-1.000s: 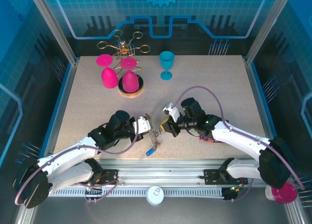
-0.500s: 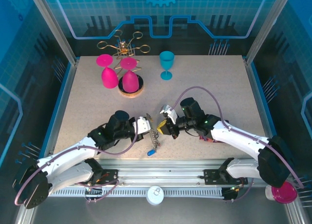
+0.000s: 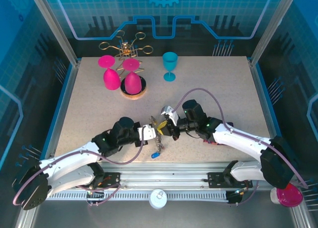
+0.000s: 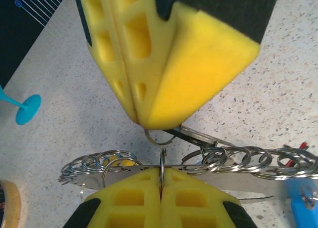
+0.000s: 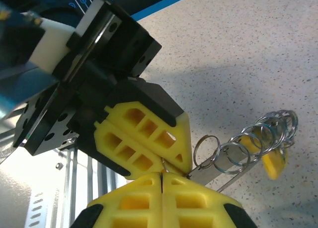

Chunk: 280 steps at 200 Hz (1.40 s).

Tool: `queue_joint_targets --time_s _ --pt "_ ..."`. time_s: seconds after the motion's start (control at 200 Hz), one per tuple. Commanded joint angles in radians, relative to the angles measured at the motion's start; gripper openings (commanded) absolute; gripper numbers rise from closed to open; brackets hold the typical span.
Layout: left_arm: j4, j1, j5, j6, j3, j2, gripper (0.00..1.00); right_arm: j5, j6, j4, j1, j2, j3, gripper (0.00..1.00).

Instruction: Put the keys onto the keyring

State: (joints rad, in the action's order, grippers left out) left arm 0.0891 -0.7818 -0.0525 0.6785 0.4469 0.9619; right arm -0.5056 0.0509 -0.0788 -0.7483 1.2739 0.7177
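Keyring (image 4: 248,178), a bar strung with metal rings, sits between both pincers: left gripper (image 4: 161,174) clamped on it, right gripper (image 4: 140,121) pinching a small ring (image 4: 158,138) tight.

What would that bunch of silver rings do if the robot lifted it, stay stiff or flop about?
Probably a bit of both. The silver rings sit loosely threaded along a flat metal strip, so they would likely slide and jingle while the strip stays straight. The left gripper pinches it by its fingertips alone, so it is probably light.
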Motion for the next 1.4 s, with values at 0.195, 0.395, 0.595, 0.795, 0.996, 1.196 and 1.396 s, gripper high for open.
queue_joint_targets --time_s 0.195,0.395,0.595,0.795,0.996,1.196,1.396 --pt "-0.043 -0.011 0.081 -0.022 0.041 0.000 0.00 0.002 -0.049 -0.101 0.013 0.009 -0.062 0.00" --pt "-0.052 -0.023 0.119 -0.037 0.058 0.022 0.00 -0.029 -0.024 -0.160 0.019 0.037 -0.070 0.00" --pt "-0.048 -0.036 0.167 -0.048 0.065 0.037 0.00 -0.054 -0.002 -0.185 0.025 0.078 -0.067 0.00" --pt "-0.065 -0.036 0.174 -0.089 0.082 0.043 0.00 -0.056 0.005 -0.232 0.026 0.098 -0.069 0.00" --pt "-0.062 -0.036 0.160 -0.094 0.080 0.044 0.00 -0.067 0.014 -0.245 0.027 0.113 -0.058 0.00" --pt "-0.057 -0.036 0.153 -0.092 0.078 0.045 0.00 -0.074 0.023 -0.254 0.028 0.124 -0.051 0.00" --pt "-0.054 -0.036 0.142 -0.092 0.075 0.041 0.00 -0.066 0.029 -0.265 0.027 0.129 -0.049 0.00"
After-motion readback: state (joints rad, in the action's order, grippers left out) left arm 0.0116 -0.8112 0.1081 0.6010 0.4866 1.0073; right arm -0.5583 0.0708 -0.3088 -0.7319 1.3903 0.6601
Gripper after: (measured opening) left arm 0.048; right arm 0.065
